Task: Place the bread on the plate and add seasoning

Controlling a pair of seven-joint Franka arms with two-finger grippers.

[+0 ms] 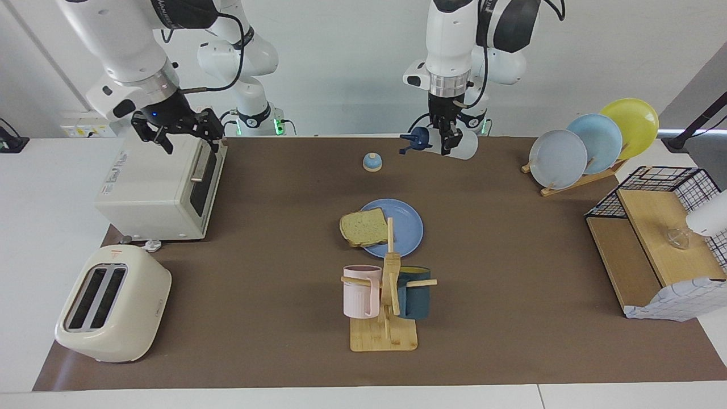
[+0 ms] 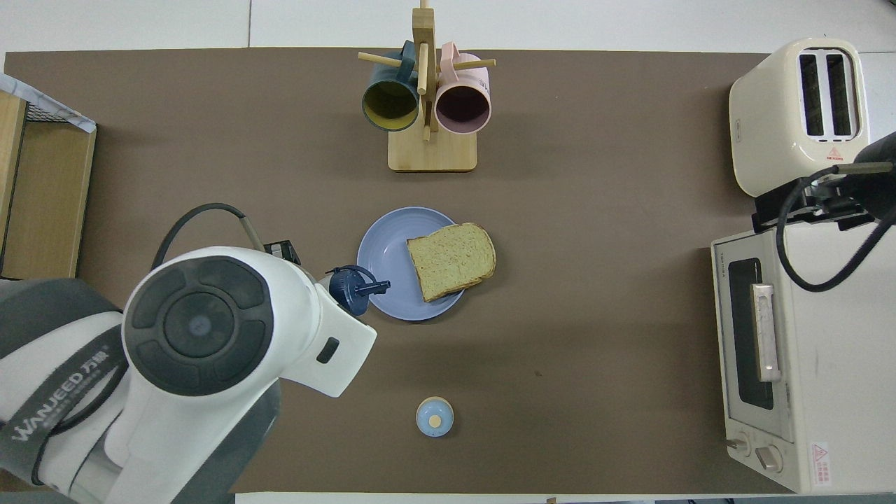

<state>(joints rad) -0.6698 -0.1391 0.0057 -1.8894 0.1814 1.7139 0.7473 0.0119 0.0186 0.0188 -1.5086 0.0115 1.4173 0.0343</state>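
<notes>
Left gripper, high in the air near the robots' edge of the mat, clamped on the seasoning bottle; bottle tipped on its side, translucent white body to one side of the fingers, dark navy cap with its spout pointing toward the right arm's end of the table. From overhead, cap seen just at the rim of the blue plate, the rest of the bottle hidden under the arm.

Right gripper raised over the top of the white toaster oven, jaws spread wide, nothing between them.

Blue plate flat near the middle of the brown mat. Slice of bread lying on the plate's edge toward the right arm's end, partly overhanging the rim onto the mat; same overhang visible from overhead.

Small blue-domed bell standing on the mat nearer the robots than the plate. Wooden mug tree farther from the robots than the plate, with a pink mug and a dark teal mug hung on it. Cream two-slot toaster toward the right arm's end, farther from the robots than the toaster oven. Dish rack toward the left arm's end holding a grey-blue plate, a light blue plate and a yellow plate on edge. Wire basket with wooden shelf at the same end, farther from the robots than the rack.
</notes>
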